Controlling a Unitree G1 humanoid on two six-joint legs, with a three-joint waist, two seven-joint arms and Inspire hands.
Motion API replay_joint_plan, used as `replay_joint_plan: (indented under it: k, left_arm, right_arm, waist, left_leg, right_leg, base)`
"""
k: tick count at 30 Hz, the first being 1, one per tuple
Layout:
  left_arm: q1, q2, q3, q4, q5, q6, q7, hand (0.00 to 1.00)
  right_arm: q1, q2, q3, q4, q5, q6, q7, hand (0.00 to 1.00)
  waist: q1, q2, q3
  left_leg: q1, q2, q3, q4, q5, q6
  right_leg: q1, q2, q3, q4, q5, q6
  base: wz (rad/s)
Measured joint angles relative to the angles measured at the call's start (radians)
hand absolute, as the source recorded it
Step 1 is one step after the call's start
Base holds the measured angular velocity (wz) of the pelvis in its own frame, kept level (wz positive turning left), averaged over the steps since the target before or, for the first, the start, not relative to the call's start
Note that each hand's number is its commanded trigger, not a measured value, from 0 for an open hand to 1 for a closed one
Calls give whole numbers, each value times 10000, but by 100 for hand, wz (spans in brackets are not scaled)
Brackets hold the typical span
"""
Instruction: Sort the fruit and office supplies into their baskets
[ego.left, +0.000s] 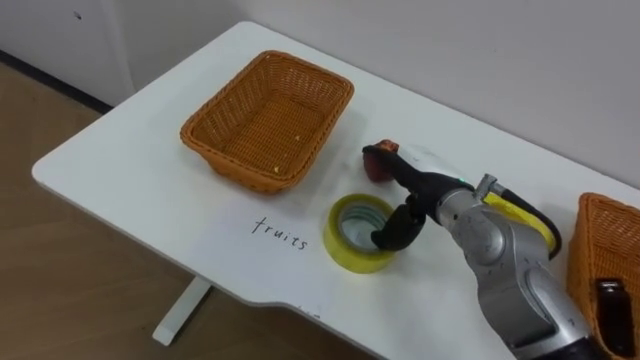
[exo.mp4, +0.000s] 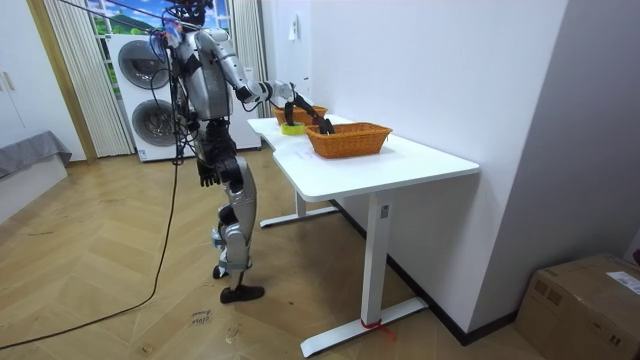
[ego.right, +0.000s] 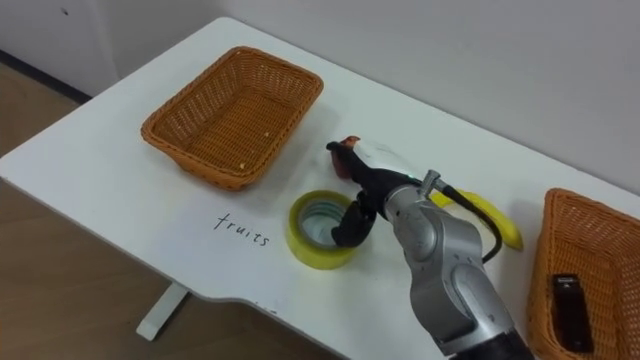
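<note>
Two baskets: a left basket (ego.left: 235, 160), empty, is set at one end of the table (ego.left: 130, 180); a right basket (ego.left: 590, 240) is set at the other end. Each class of item is thereby given its own bin.
Writing: the word "fruits" (ego.left: 280, 232) is handwritten on the tabletop just in front of the left basket, which marks it as the fruit bin. No other legible label or print is found.
Tape (ego.left: 350, 250): a yellow roll, laid flat between the baskets, close to the writing. As an office supply it is judged to belong in the right basket.
Right hand (ego.left: 405, 215): the fingers are curled down into the roll's hole and hooked over its wall, still open and not yet clamped on the tape. A hold there is judged to suit a lift by the rim.
Left hand (exo.mp4: 207, 175): hung beside the hip in the room view; it is open.
Fruit: a red fruit (ego.left: 378, 163) lies just behind the right hand, and a banana (ego.right: 497, 225) lies behind the forearm. Both are unsorted.
Right basket contents: one dark item (ego.left: 612, 310); its kind cannot be identified.
</note>
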Motion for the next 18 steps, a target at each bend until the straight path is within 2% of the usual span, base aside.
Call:
replay_joint_plan:
  k: [5,10,14,16,17,18]
  left_arm:
    - [18,2,1,-9,4,31,0,0]
    - [17,27,5,-86,3,207,107,0]
    - [12,50,4,-94,3,210,133,0]
    - [15,77,4,-93,4,225,171,0]
    - [15,87,3,-93,8,232,171,0]
    - [14,105,5,-92,42,256,171,0]
  right_arm:
    - [0,7,5,-5,-9,136,62,0]
    - [0,19,133,-79,-43,419,229,0]
    - [3,18,212,-146,-167,525,354,0]
    - [2,15,377,-219,-367,646,453,48]
    - [0,12,379,-224,-383,649,484,100]
    - [2,-3,405,-230,-382,654,667,100]
  waist:
    - [5,-7,-6]
    - [21,-85,-62]
    - [20,-86,-63]
    - [25,-86,-63]
    - [25,-87,-63]
    - [30,-94,-68]
  left_leg:
    - [0,1,-1,0,5,-6]
    - [16,7,-2,0,10,-11]
    - [29,8,-1,3,16,-12]
    - [29,15,2,2,23,-16]
    - [30,16,3,2,25,-19]
    - [30,18,4,1,30,-23]
  right_leg:
    - [0,-2,-9,4,0,0]
    - [9,-1,-11,11,2,-4]
    - [23,-9,-10,11,7,-11]
    - [15,-9,-10,12,9,-15]
    - [11,-9,-12,11,10,-17]
    - [5,-8,-13,11,14,-24]
  base:
    - [0]
    - [0]
    - [0]
    - [0]
    - [0]
    - [0]
